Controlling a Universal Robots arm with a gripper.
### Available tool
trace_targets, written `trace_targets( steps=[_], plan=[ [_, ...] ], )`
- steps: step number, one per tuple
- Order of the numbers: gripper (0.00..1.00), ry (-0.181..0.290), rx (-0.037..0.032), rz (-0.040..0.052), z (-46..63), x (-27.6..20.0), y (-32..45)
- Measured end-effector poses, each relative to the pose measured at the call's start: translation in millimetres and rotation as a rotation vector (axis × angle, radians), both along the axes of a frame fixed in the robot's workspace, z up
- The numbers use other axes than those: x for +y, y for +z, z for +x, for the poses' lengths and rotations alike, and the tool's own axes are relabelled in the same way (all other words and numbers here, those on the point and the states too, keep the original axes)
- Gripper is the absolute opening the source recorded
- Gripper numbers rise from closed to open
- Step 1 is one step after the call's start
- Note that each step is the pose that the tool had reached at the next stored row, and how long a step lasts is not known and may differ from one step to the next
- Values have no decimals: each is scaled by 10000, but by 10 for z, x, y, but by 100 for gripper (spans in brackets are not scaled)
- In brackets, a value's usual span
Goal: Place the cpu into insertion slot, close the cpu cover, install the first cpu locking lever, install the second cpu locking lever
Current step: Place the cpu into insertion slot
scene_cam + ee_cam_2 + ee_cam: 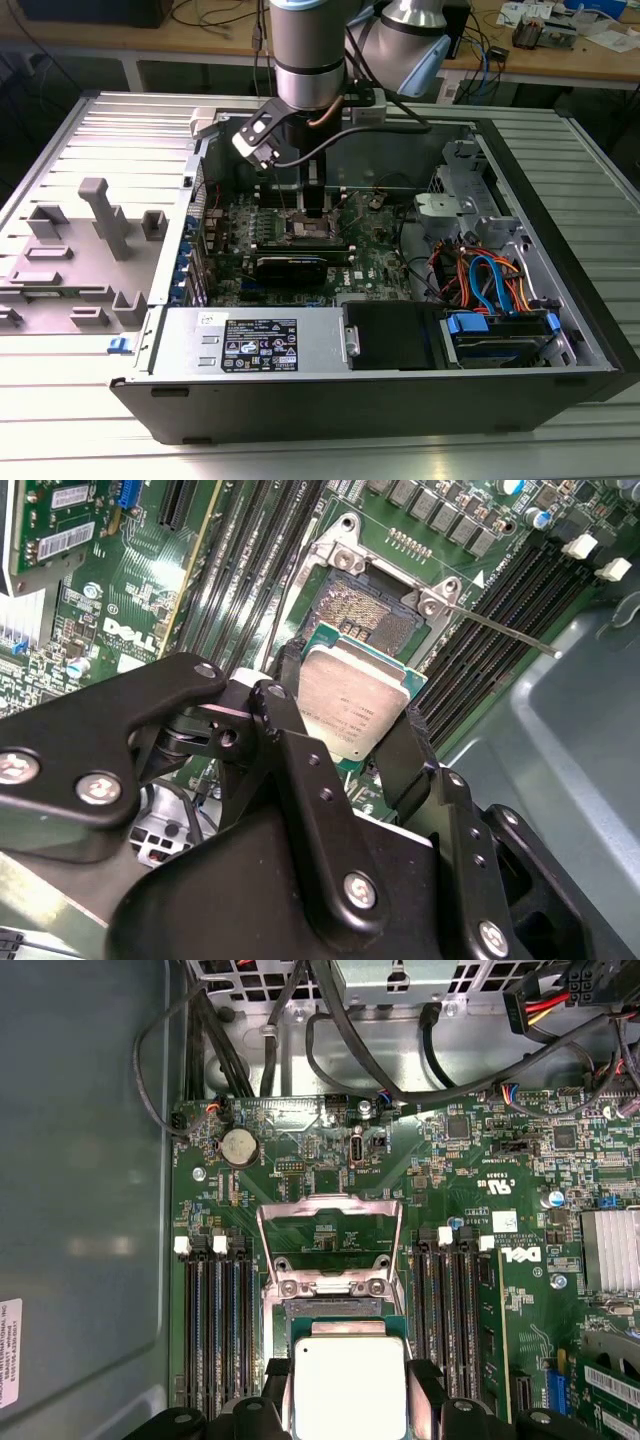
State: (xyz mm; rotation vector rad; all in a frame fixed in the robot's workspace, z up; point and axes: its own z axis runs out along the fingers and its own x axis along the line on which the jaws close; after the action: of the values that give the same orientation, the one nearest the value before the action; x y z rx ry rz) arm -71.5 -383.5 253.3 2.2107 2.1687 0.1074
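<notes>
A ribbed metal table (90,130) carries the whole set-up. A wooden table (560,60) strewn with cables and small parts runs along the back of the room.

At the exterior view's left, a grey plastic fixture (95,245) with upright posts lies on the ribs. Beside it the computer case (400,405) lies on its side with the panel off. A power supply (260,345) sits along its near wall, with the green motherboard (385,262) behind it. The arm (310,50) comes straight down into the case over the middle of the board. Toward the exterior view's right, blue and orange cables (488,280) loop above a drive bay (500,335).

In the second wrist view the end effector (350,720) is clamped on the cpu (350,690), its black fingers (295,740) pressing two opposite edges. The chip is held flat, silvery lid up, about level with the board. It is nearly square, with one axis slightly longer than the other.

In the first wrist view its edges run parallel to the rim of the insertion slot (335,1308) and to the memory slots (215,1320) on either side. It hangs over the slot's edge nearest the end effector, and the dark contact field beyond it lies bare. Whether it touches the rim cannot be told.

The cpu cover (330,1200) stands swung up at the far side of the slot, and green board shows through its window. In the second wrist view a thin locking lever (510,635) sticks out from one slot corner, across more memory slots.
</notes>
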Motion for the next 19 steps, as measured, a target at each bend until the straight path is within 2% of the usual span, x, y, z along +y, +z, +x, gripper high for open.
trace_targets(
  steps=[4, 6, 16, 19],
  plan=[
    [55, 1, 0, 0, -11, 0, 0],
    [55, 0, 0, 0, -65, 0, 0],
    [55, 1, 0, 0, -70, 0, 0],
    [55, 8, 0, 2, -70, 3, -24]
  ],
)
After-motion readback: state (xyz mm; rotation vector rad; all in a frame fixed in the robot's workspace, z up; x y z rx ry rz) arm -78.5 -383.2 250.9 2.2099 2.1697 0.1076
